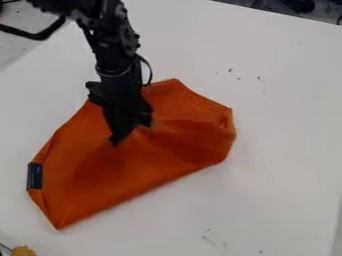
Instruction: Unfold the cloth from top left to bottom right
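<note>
Orange cloth (100,172) beneath a spread gripper (132,134).

Clock positions refer to the whole view unless the cloth is named. Nearest, between seven and eight o'clock, a small yellow-orange object (23,251) lies at the view's edge. Between five and six, faint dark scuffs mark the white table (280,165). The cloth lies bunched across the middle of the table, its pointed corner toward the cloth's own seven o'clock, its smooth lower edge slanting up toward four. A dark label (35,176) sits on its rim between eight and nine; a small blue mark shows on it, but any lettering is too small to read. Creases cross the cloth's upper half, with a narrow fold between two and three. The jaws stand apart, with cloth directly below and around them; contact cannot be judged. The black arm (113,40) enters from eleven o'clock. Farther back, small dark specks mark the table between one and two. At the far edge, a black cable (27,34) curves between ten and eleven, and dark items (294,6) lie toward one.
</note>
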Controlling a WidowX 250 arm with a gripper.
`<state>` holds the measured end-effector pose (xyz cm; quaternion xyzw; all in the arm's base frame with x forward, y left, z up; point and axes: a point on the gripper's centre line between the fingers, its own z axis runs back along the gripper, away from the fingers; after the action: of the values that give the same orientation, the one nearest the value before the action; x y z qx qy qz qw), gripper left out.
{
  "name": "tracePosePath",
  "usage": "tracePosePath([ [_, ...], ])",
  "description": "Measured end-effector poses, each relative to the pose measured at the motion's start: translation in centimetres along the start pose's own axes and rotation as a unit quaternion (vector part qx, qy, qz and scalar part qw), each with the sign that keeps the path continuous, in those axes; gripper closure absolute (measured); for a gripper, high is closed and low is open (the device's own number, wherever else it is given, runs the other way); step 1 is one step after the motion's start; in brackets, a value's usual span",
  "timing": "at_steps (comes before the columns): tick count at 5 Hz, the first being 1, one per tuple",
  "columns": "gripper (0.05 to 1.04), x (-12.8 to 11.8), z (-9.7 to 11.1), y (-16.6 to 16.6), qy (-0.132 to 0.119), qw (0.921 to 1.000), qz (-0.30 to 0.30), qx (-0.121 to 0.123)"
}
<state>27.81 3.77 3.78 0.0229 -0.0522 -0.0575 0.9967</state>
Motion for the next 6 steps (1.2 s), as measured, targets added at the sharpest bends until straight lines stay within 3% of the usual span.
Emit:
tracePosePath([
  [1,1.021,-0.2,1.0,-2.1,-0.01,0.9998,0.014,0.003],
  [3,1.021,-0.8,2.8,-7.5,0.004,0.9978,0.047,-0.047],
  [5,0.996,-2.1,2.6,-10.7,-0.003,0.9957,0.056,-0.073],
  [6,0.829,-2.5,2.2,-11.9,-0.011,0.9943,0.053,-0.091],
])
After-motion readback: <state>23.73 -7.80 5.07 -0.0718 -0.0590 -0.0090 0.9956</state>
